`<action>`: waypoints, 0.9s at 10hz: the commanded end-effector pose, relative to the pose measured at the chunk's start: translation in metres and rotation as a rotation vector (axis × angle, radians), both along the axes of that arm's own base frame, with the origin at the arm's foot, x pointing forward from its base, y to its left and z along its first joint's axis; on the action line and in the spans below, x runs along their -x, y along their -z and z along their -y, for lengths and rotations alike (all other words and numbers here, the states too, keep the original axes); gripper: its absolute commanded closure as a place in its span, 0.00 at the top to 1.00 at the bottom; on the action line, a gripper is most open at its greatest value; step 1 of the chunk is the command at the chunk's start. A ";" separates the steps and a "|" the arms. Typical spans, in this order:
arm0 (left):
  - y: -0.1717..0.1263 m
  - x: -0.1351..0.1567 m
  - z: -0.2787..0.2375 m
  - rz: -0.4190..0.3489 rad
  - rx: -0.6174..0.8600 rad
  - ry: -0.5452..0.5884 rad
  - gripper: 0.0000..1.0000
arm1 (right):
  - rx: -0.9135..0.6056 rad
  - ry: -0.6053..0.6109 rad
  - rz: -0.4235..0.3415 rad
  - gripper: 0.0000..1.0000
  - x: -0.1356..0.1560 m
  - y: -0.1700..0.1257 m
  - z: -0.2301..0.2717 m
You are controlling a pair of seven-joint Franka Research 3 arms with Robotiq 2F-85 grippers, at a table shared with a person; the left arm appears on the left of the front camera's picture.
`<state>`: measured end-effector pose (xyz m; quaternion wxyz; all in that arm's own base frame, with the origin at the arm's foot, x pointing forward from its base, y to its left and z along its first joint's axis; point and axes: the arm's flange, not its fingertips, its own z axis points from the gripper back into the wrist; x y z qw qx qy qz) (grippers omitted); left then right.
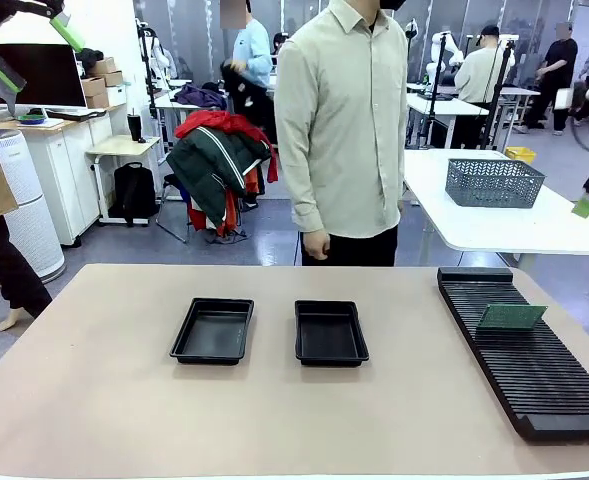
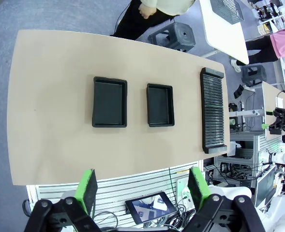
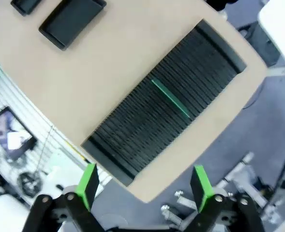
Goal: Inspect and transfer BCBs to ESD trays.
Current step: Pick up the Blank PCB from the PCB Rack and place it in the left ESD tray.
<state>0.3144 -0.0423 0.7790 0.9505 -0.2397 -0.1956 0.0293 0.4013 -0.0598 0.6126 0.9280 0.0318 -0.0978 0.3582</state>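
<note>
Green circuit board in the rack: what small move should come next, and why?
Probably lower the open right gripper toward the thin green circuit board: it stands in the long black slotted rack beneath, and both shallow black plastic trays lie empty.

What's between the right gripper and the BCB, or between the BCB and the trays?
Nothing visible. The right gripper hangs open above the rack, and the BCB stands in a slot with open air between them. Nothing stands on the table between rack and trays.

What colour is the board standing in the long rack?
The board is green, clearest in the front view.
</note>
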 end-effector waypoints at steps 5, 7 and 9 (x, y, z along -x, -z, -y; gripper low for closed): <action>0.001 0.000 0.000 0.000 0.004 -0.001 1.00 | 0.225 -0.392 0.109 1.00 -0.030 0.105 0.004; 0.001 0.000 0.000 0.000 0.004 -0.001 1.00 | 0.227 -0.506 0.112 1.00 -0.042 0.130 0.004; 0.001 0.000 0.000 0.000 0.004 -0.001 1.00 | 0.229 -0.583 0.092 1.00 -0.056 0.148 0.006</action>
